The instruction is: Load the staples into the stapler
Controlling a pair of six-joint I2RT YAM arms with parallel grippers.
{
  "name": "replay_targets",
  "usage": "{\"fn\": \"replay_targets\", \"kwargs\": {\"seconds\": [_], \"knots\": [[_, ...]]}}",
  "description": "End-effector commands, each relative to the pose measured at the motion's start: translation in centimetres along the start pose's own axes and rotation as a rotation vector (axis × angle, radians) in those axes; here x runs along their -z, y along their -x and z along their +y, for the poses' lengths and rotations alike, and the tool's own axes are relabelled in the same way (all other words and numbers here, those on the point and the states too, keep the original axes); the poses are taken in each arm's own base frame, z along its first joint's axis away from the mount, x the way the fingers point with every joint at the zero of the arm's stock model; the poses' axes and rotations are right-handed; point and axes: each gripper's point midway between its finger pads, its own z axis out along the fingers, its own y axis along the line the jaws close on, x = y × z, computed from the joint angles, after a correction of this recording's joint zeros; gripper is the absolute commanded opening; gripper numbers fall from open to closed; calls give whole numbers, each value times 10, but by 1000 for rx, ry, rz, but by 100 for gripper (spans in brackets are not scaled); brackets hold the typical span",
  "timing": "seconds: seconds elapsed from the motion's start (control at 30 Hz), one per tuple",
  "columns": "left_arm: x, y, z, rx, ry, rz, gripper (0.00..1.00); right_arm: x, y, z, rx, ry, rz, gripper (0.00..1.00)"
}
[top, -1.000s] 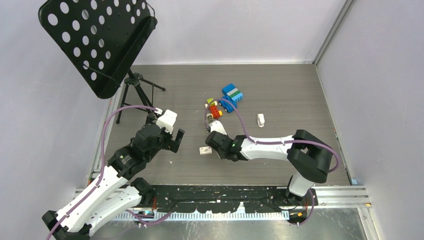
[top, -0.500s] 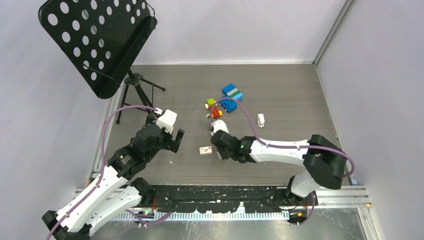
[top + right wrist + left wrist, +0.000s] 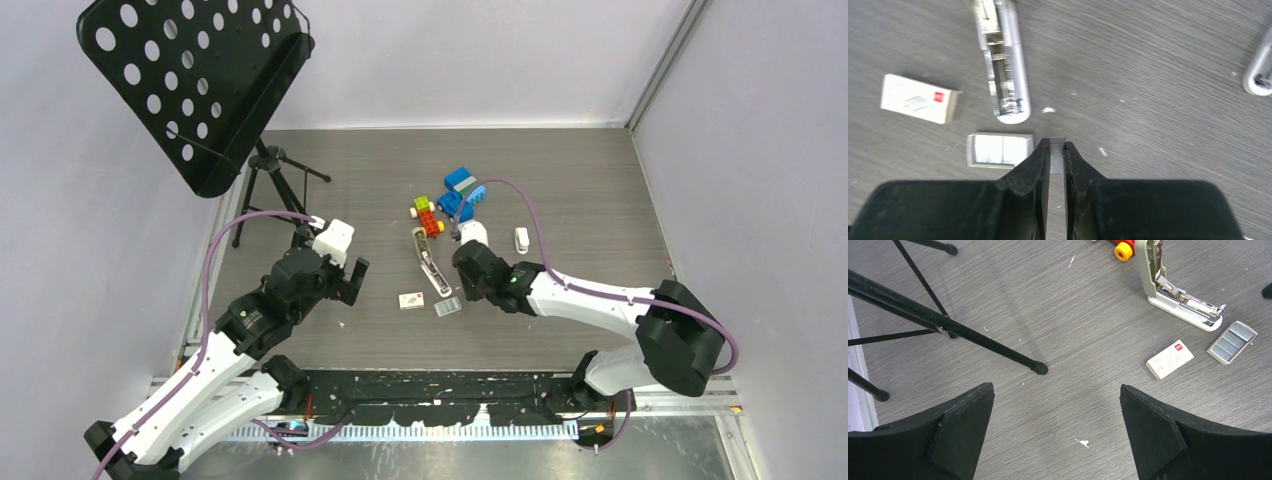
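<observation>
The stapler [image 3: 430, 262] lies hinged open on the grey table, also seen in the left wrist view [image 3: 1173, 295] and the right wrist view [image 3: 1003, 75]. My right gripper [image 3: 1057, 150] is shut on the staples [image 3: 1058, 145], a thin silvery strip pinched between its fingertips. It hovers just right of the stapler's near end and of a small grey tray [image 3: 1000, 150]. From above, the right gripper [image 3: 466, 280] sits beside the stapler. My left gripper [image 3: 1058, 405] hangs open over bare table, well left of the stapler [image 3: 350, 280].
A whitish box with a pinkish label [image 3: 409, 300] lies left of the tray [image 3: 447, 308]. Toy bricks [image 3: 455, 195] sit behind the stapler, and a small white claw-shaped piece [image 3: 521, 240] lies to the right. A black music stand [image 3: 190, 80] with tripod legs [image 3: 973, 337] stands at the left.
My right arm has swung to the right, away from the box, uncovering the open stapler and the tray. The left arm has not moved.
</observation>
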Motion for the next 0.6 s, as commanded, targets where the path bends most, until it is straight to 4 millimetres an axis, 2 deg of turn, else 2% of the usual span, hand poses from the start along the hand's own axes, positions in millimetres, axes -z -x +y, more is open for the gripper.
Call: {"fn": "replay_targets", "kwargs": {"seconds": [0.0, 0.2, 0.57], "knots": [[-1, 9, 0, 14, 1, -39, 100, -1, -8, -24, -75, -38, 21, 13], [-1, 8, 0, 14, 2, -35, 100, -10, -24, -39, -101, -80, 67, 14], [-2, 8, -1, 12, -6, -32, 100, -16, -42, -39, -101, -91, 148, 16]]}}
